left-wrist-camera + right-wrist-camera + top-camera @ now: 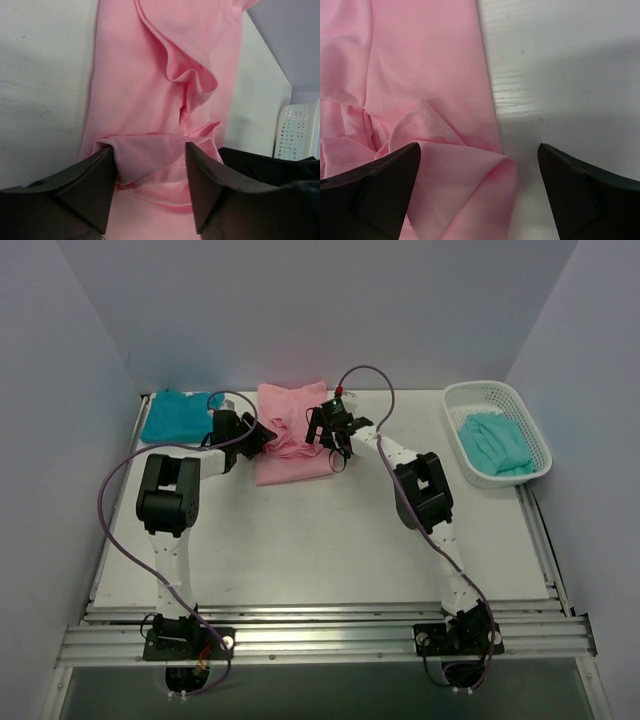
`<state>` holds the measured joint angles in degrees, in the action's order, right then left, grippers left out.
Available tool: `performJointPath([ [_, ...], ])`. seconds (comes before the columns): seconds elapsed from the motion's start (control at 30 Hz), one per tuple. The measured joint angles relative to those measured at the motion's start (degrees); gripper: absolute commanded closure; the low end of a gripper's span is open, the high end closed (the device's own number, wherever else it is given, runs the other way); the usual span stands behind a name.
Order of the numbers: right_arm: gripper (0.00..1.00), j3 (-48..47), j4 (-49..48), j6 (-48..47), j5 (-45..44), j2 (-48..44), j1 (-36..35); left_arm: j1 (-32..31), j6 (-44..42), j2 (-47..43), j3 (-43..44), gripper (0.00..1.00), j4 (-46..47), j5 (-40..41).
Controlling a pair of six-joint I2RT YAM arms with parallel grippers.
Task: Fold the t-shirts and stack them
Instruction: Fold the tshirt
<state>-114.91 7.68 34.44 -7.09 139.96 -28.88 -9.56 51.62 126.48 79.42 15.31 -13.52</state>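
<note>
The light pink t-shirt (pixel 291 436) lies partly folded and rumpled at the back middle of the table. My left gripper (pixel 263 441) is at its left edge and my right gripper (pixel 327 437) at its right edge. In the left wrist view the left gripper (pixel 149 150) is open, its jaws parted around a loose fold of the pink t-shirt (pixel 150 75). My right gripper (pixel 480 147) is wide open over a rolled edge of the pink t-shirt (pixel 430 75), with bare table beside the right finger. A deep teal t-shirt (pixel 178 416) lies folded at the back left. A mint-teal t-shirt (pixel 497 443) sits in the basket.
A white mesh basket (pixel 460 398) stands at the back right and shows at the edge of the left wrist view as the basket (pixel 296 131). Grey walls close in the white table (pixel 330 540) on three sides. Purple cables arc over both arms.
</note>
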Motion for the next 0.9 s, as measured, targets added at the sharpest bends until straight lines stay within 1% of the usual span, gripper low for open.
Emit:
performJointPath([
  [0.03, 0.00, 0.0, 0.0, 0.0, 0.0, 0.0, 0.0, 0.0, 0.0, 0.0, 0.5, 0.20, 0.5, 0.0],
  [0.07, 0.00, 0.0, -0.1, 0.0, 0.0, 0.0, 0.1, 0.0, -0.4, 0.0, 0.9, 0.13, 0.9, -0.2],
  [0.1, 0.00, 0.0, -0.1, 0.0, 0.0, 0.0, 0.1, 0.0, -0.3, 0.0, 1.1, 0.03, 1.4, -0.7],
  [0.13, 0.00, 0.0, -0.1, 0.0, 0.0, 0.0, 0.1, 0.0, -0.5, 0.0, 1.3, 0.03, 1.9, -0.9],
  [0.2, 0.00, 0.0, -0.1, 0.0, -0.1, 0.0, 0.1, -0.1, -0.7, 0.0, 1.7, 0.06, 2.1, -1.0],
  [0.37, 0.00, 0.0, 0.5, -0.3, -1.1, -0.5, 0.1, 0.1, -1.6, -0.3, 1.7, 0.06, 1.8, -1.4],
  [0.5, 0.00, 0.9, 1.7, -1.3, -3.0, -3.9, -0.1, 0.5, -2.6, -2.5, 1.7, 0.06, 0.3, -1.6],
  [0.6, 0.00, 1.0, 2.9, -2.0, -4.7, -8.9, -0.5, 1.0, -3.2, -6.3, 1.7, 0.06, -1.1, -1.7],
  [0.73, 0.00, 1.0, 3.0, -3.0, -6.3, -16.3, -1.4, 1.7, -4.5, -13.9, 1.7, 0.06, -2.4, -1.6],
  [0.9, 0.00, 1.4, 2.8, -3.1, -6.6, -22.4, -4.4, 2.1, -6.0, -23.1, 1.7, 0.06, -3.3, -0.4],
])
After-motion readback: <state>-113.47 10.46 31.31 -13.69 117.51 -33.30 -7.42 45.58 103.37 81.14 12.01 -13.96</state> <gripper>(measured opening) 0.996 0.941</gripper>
